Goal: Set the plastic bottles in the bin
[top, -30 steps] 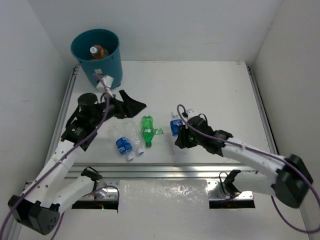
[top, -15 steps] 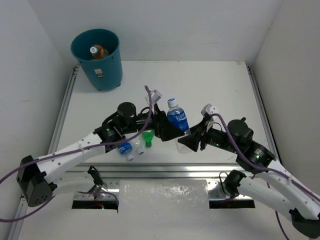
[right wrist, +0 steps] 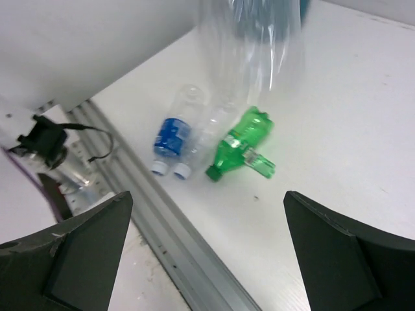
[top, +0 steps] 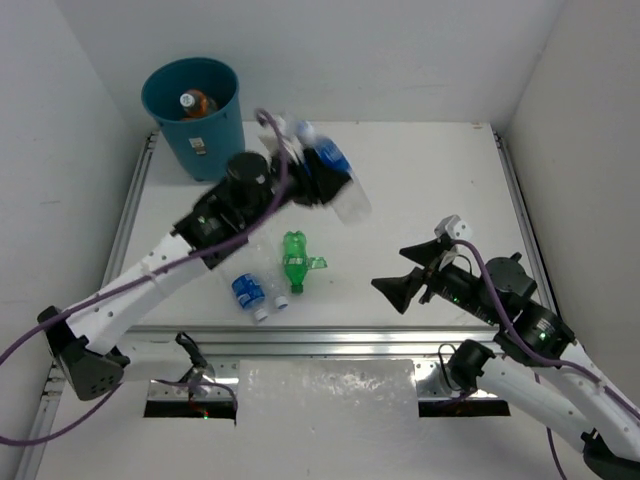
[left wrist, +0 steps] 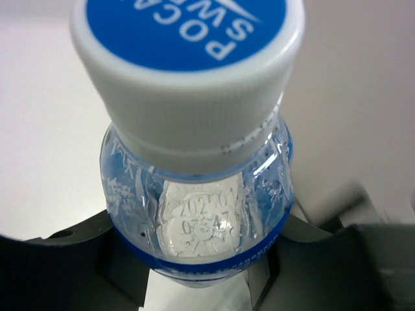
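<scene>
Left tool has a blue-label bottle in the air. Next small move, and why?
Probably swing the left tool left and back until the bottle is over the bin, and only then open. The tool is shut on the bottle, and in the top view the bottle hangs to the right of the bin's rim, not above the opening.

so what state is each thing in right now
left end effector, shut on held bottle, raised
held bottle, capped, off the table
right end effector, open, empty
bin, upright, orange bottle inside
green bottle, lying on table
blue-label bottle, lying on table, capped
clear bottle, lying beside it
</scene>
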You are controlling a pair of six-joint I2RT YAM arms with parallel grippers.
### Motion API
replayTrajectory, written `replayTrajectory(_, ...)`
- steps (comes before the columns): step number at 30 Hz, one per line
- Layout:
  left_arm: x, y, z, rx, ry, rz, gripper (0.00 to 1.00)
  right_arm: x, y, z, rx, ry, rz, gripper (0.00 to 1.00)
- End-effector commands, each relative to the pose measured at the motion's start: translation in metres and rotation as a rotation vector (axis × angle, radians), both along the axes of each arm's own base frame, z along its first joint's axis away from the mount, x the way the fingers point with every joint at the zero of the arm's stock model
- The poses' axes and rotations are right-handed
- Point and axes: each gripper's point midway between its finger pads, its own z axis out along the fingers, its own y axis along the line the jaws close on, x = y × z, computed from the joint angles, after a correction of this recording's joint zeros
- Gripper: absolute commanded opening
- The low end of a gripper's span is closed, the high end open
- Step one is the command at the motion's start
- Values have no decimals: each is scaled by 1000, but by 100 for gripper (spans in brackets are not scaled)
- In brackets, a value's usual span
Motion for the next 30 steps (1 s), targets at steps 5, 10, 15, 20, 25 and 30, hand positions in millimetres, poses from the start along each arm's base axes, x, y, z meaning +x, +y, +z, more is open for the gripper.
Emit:
replayTrajectory(5, 173, 265, 66, 193, 6, 1070, 5, 10, -35, -12, -60, 49, -193, 99)
replayTrajectory(10, 270, 366, 64, 184, 16, 1228, 12, 3, -35, -24, -77, 94, -170, 99)
replayTrajectory(15, 326, 430, 72, 221, -67, 1358, 21, -3, -34, -29, -99, 114, -143, 99)
replayTrajectory(20, 346, 462, 59, 265, -159, 1392, 34, -7, -33, -28, -94, 122, -126, 99)
replayTrajectory(25, 360, 459, 50, 316, -165, 1345, 76, -10, -32, -33, -69, 123, -116, 99)
replayTrajectory(30, 345, 440, 83, 271, -212, 1263, 100, -3, -25, -46, -107, 166, -119, 99)
